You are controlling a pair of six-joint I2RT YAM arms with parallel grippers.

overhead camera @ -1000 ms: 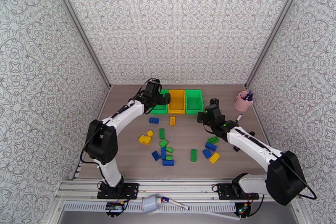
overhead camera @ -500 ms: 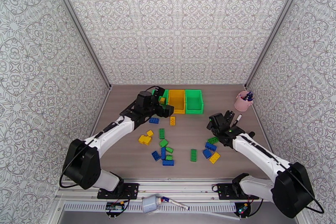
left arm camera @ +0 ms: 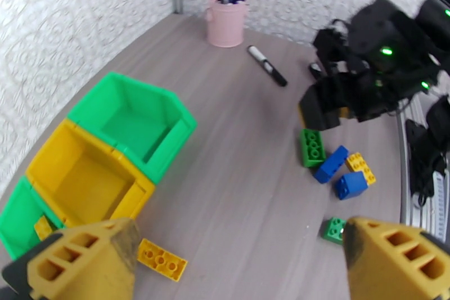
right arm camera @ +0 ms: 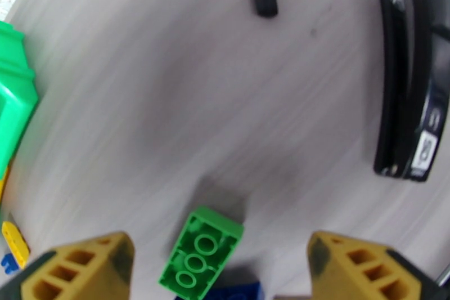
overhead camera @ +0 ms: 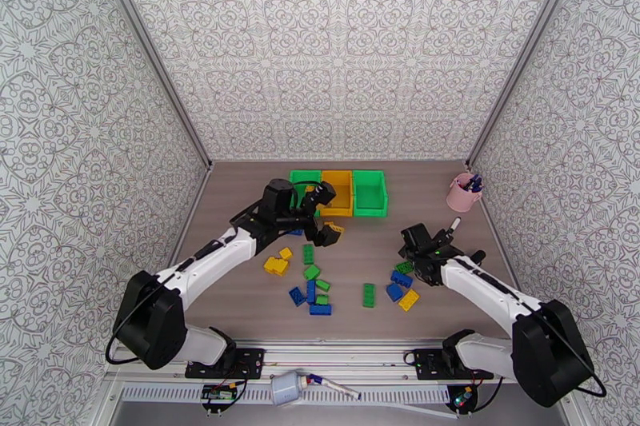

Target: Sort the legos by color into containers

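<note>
Right hand (right arm camera: 218, 246) wide, empty, straddling green brick (right arm camera: 201, 256) on the tabletop (right arm camera: 169, 98), well right of the bins (overhead camera: 370, 212) and nearer the arms. I'd descend square, pinch its long sides, and avoid the blue brick (right arm camera: 239, 291) just beside it. Left hand (left arm camera: 239, 262) wide, empty, near the bins.

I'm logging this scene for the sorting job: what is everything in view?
Bins: three, green, yellow, green, joined row at the far edge.
Legos: about fifteen loose, yellow, green, blue, mid-table; one yellow lego in the left bin.
Cup: one, pink, holding pens, far right.
Marker: one, black and white, lying near the cup.
Left gripper: one, yellow fingers, open, near the bins.
Right gripper: one, yellow fingers, open, over a green lego.
</note>
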